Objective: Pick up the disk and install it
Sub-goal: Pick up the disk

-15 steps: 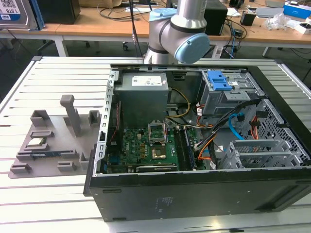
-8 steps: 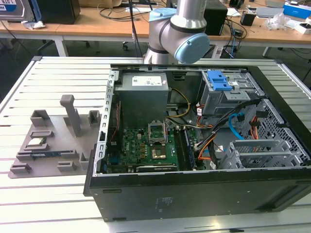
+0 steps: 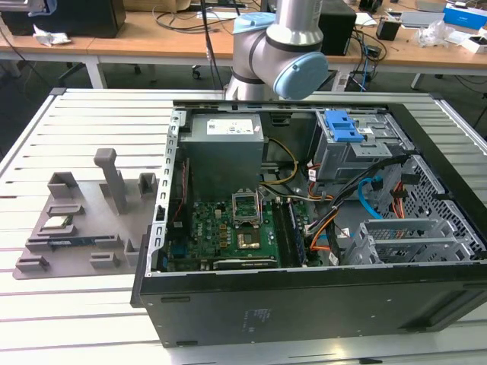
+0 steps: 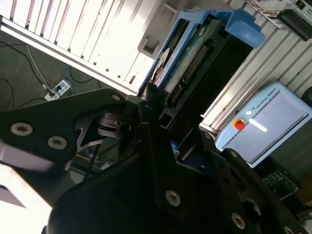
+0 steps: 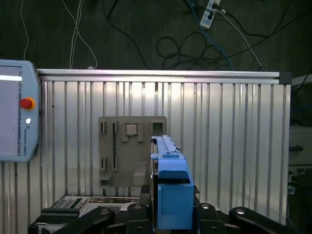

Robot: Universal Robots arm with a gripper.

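Blue-framed disk (image 5: pixel 171 192) sits edge-on, clamped tight in the gripper (image 5: pixel 170 217), so I count pickup done. Beyond it, well apart, lies the grey fixture (image 5: pixel 127 146) on the table (image 5: pixel 234 146). Install is left: disk is not yet in the case (image 3: pixel 304 304).

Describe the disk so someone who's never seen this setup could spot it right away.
In the first wrist view, find the slatted metal table, then the black gripper in front of it. The disk is held edge-on in that gripper. Its bright blue bracket sets it apart from the plain grey tray behind it and the grey table.
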